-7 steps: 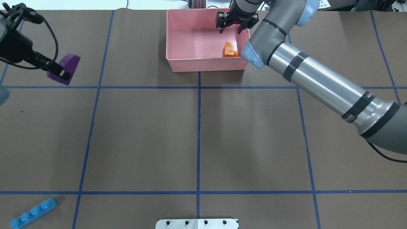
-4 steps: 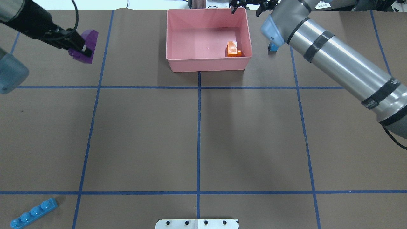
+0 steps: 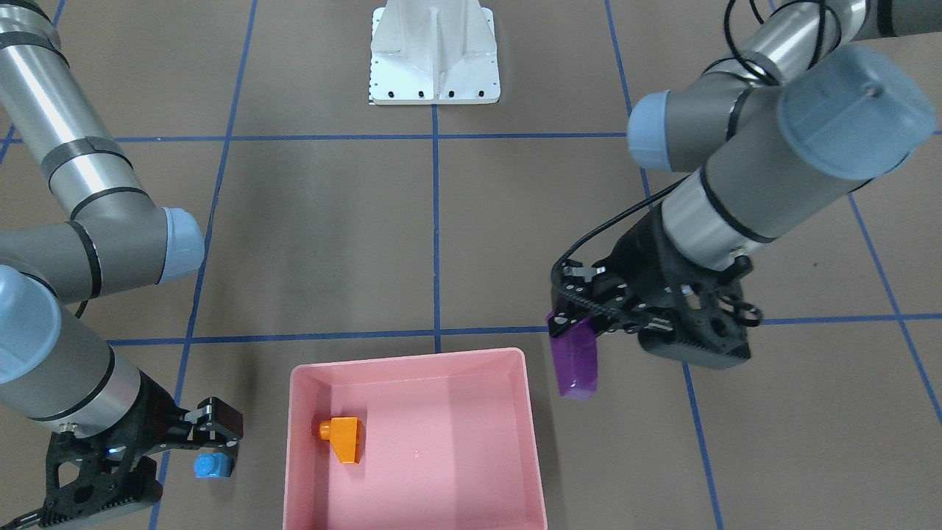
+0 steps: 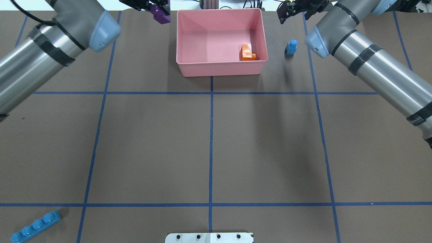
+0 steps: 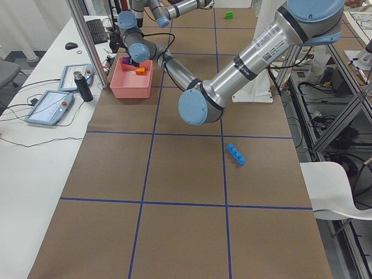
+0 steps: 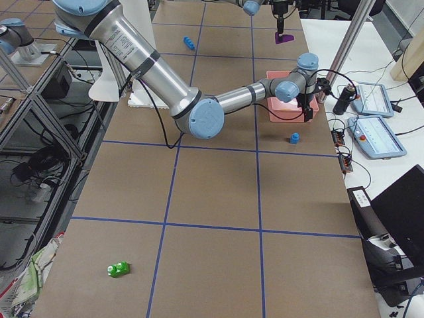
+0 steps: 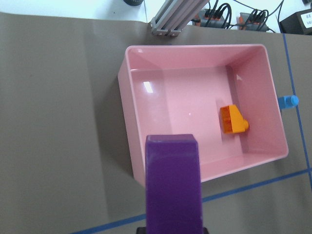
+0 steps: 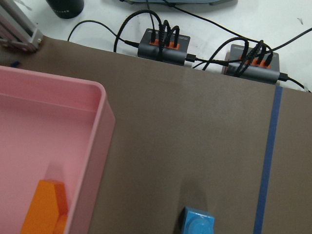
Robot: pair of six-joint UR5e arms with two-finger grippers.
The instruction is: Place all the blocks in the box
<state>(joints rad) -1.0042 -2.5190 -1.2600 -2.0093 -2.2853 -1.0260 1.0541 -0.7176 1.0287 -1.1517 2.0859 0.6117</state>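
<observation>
Now, the step in hand, L arm: get the long purple block [image 3: 575, 364] into the pink box [image 4: 219, 69]. The left jaws are closed on the block's upper end. It hangs lengthwise below them, above the worktop [image 4: 152, 145], just outside the box wall and not over the inside yet. The box is just beside these jaws, twd the robot's right.

To do it well, I think: keep enough height that the block's low end passes the rim w/o touching. Go sideways until the whole block is over the box's inside, then lower it before opening, so it does not bounce out.

The orange sloped block [image 4: 247, 52] lies in the box, at the side far from the left jaws, so no conflict.

The right jaws look open and empty. The light-blue cube [image 3: 212, 466] stands on the worktop near them, lower down, outside the box and not between them.

The long blue four-stud block [image 4: 35, 226] and green two-stud block [image 6: 119, 268] are well apart from both jaws.
</observation>
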